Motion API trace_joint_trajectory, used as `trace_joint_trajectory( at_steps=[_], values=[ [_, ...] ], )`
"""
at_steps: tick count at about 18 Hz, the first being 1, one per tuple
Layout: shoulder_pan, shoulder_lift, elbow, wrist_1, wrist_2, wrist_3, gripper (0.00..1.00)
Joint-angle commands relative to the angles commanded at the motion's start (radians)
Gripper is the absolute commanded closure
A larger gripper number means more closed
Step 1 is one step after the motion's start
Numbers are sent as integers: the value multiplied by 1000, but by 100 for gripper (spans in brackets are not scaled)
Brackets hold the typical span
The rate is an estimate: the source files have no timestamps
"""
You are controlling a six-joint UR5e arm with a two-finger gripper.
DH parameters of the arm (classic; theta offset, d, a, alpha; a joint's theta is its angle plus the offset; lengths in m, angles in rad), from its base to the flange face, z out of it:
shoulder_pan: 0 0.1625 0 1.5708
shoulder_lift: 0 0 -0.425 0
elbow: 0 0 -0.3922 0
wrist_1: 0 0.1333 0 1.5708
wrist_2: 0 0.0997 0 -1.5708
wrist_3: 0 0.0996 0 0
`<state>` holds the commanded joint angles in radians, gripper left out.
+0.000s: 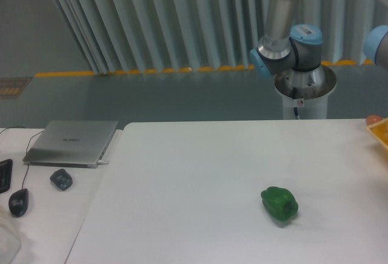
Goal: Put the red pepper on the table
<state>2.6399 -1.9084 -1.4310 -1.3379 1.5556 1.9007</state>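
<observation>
Pincer out of frame, so open or closed cannot be told, nor bearing to red pepper, also unseen; green pepper on counter

Back wall is all pale vertical blinds hanging down to a grey-teal floor, with a yellow stripe painted along the base. Off to the left there's a white desk, and the light's pretty cool and flat.
</observation>
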Motion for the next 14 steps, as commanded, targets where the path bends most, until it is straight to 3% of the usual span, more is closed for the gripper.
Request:
trace_joint_trajectory(
  at_steps=[4,10,14],
  values=[
    [52,43,-81,104,-6,-46,0],
    [103,72,-81,135,14,-14,0],
    [124,71,-98,146,8,79,0]
  ],
)
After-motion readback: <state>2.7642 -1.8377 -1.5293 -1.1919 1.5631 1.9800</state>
